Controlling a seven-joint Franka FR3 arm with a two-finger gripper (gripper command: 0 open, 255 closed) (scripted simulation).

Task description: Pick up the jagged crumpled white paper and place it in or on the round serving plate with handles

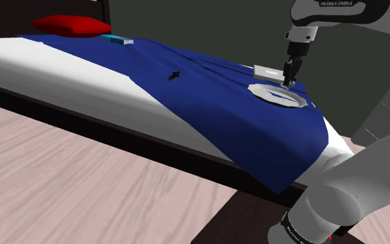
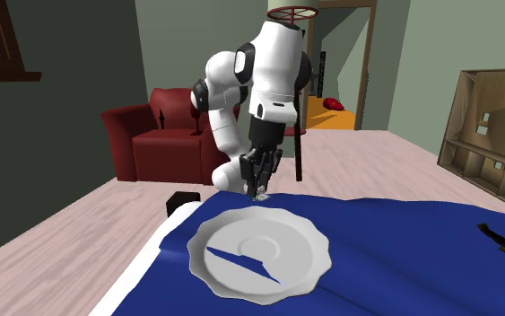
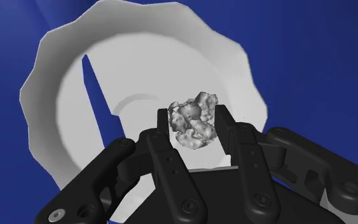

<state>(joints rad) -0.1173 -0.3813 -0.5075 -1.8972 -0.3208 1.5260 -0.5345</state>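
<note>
Gripper (image 3: 193, 114) clasps crumpled paper (image 3: 194, 124) over white plate (image 3: 63, 114) on blue bedspread (image 3: 311, 51)

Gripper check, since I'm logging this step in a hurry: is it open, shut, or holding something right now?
Gripper: jaws shut on the crumpled paper, held over the scalloped white plate.

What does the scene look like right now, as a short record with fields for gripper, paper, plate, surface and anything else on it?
gripper: shut on the crumpled paper, hanging over the plate
crumpled paper: pale grey-white, jagged, not yet set down
plate: white, scalloped rim, lying on the blue cover
surface: bed under that cover
other: red pillow at the far end; small black object on the cover
</note>
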